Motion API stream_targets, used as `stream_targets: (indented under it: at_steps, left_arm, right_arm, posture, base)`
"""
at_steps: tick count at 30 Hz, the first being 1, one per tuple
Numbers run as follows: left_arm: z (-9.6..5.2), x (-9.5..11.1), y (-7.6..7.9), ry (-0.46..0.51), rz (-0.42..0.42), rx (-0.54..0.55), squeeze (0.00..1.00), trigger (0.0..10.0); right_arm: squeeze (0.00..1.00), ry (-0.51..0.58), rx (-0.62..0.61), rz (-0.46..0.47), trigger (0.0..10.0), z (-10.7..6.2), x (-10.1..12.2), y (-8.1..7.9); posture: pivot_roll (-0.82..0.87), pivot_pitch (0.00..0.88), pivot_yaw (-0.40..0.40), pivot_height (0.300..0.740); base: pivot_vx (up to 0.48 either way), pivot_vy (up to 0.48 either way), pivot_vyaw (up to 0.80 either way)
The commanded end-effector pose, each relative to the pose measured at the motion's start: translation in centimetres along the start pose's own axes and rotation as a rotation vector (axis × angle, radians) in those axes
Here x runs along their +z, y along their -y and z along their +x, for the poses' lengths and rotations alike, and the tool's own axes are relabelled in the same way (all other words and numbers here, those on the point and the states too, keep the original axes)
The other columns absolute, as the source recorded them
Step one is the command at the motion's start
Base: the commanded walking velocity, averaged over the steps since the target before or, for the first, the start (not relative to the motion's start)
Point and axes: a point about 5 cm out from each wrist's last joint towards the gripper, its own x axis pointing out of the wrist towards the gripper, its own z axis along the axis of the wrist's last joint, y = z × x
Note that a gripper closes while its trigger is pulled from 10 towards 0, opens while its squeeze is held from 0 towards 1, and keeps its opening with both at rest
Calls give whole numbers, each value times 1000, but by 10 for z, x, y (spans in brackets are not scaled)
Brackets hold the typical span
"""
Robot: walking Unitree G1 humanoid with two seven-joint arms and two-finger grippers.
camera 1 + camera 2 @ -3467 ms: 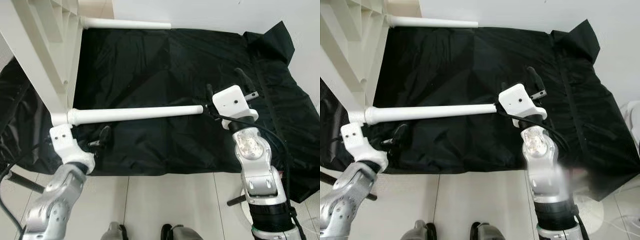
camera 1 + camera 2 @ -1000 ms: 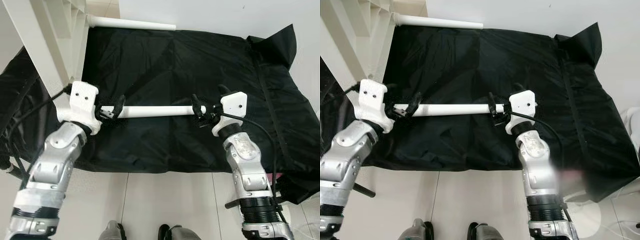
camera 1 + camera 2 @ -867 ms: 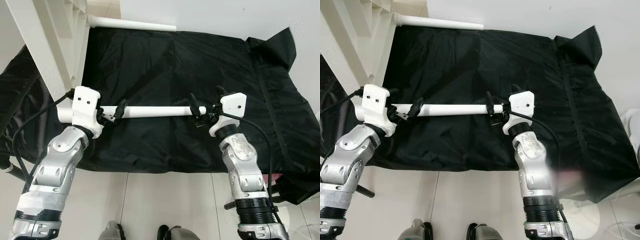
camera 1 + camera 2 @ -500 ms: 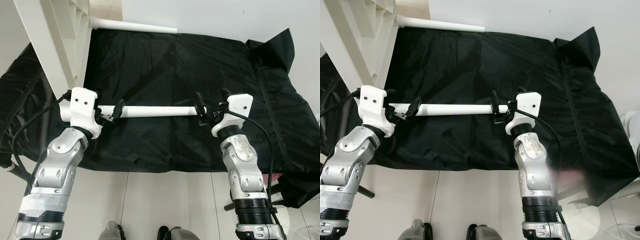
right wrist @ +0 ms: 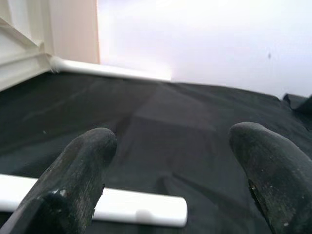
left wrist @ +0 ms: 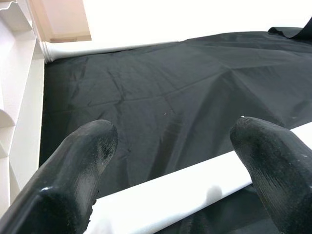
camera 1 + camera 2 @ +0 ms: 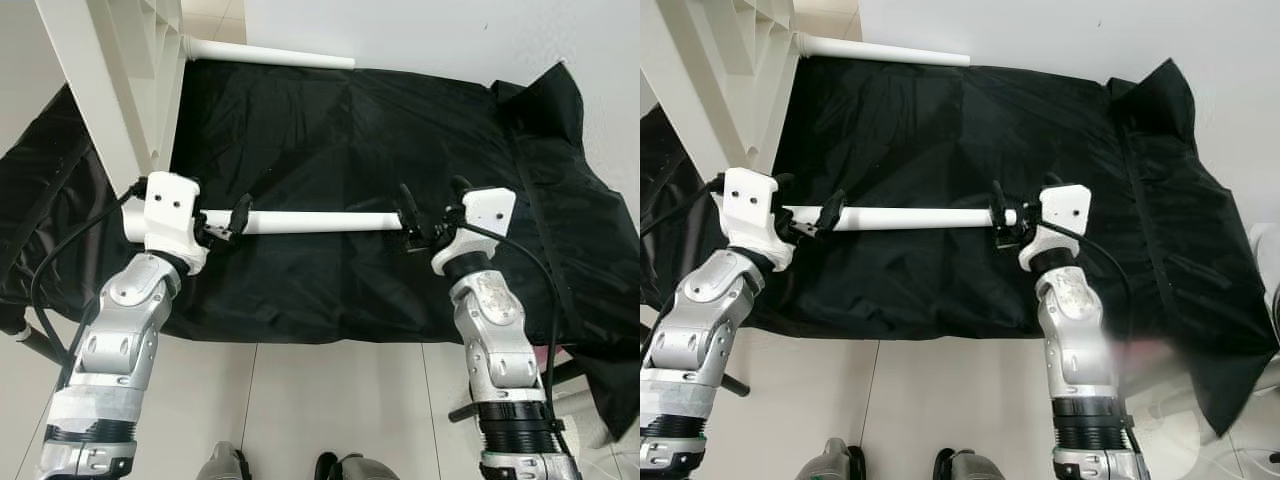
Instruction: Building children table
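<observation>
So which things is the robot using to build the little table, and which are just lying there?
For the job:
- long white round table leg
- left tool and right tool, one at each end
- white table frame
- second white leg

Just lying there:
- black crinkly sheet
- pale tiled floor

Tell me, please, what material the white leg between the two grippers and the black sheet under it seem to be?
White leg: smooth, matte-white round tube, probably plastic or painted wood; the look leaves it open. Black sheet: thin woven fabric, likely nylon, judging by its creases and faint sheen.
</observation>
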Motion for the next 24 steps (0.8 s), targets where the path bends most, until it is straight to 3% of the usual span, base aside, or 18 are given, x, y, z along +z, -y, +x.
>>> stream_targets:
  at_steps: [1, 10, 11, 18, 19, 20, 24]
  left_arm:
    - [1, 3, -3, 12, 11, 106, 0, 10000]
    - [2, 0, -2, 2, 44, 82, 0, 10000]
    - [2, 0, -3, 2, 44, 82, 0, 10000]
    - [5, 2, -3, 7, 45, 69, 0, 10000]
    - [6, 2, -4, 6, 44, 69, 0, 10000]
    - [7, 2, -5, 8, 51, 73, 0, 10000]
    - [9, 1, -7, -9, 45, 87, 0, 10000]
  right_arm:
    - [0, 5, -21, -11, 10000, -2, 2, 5]
    - [0, 31, -12, -50, 10000, -1, 9, 5]
    - [1000, 37, -11, -48, 10000, 0, 10, 4]
    - [1000, 56, 3, -54, 10000, 2, 14, 2]
    - [949, 64, 9, -67, 10000, 4, 15, 1]
    - [47, 74, 14, -84, 10000, 5, 17, 1]
    - [0, 110, 31, -142, 10000, 9, 25, 0]
  posture:
    - [-15, 148, -42, 740]
    - [5, 140, -16, 740]
    - [15, 138, -15, 740]
    - [22, 135, -27, 740]
    - [23, 135, -28, 740]
    - [24, 134, -30, 740]
    - [28, 135, -33, 740]
  base:
    - [0, 0, 0]
    - [0, 0, 0]
    - [0, 0, 0]
    - [0, 0, 0]
    - [0, 0, 0]
    - [0, 0, 0]
    - [0, 0, 0]
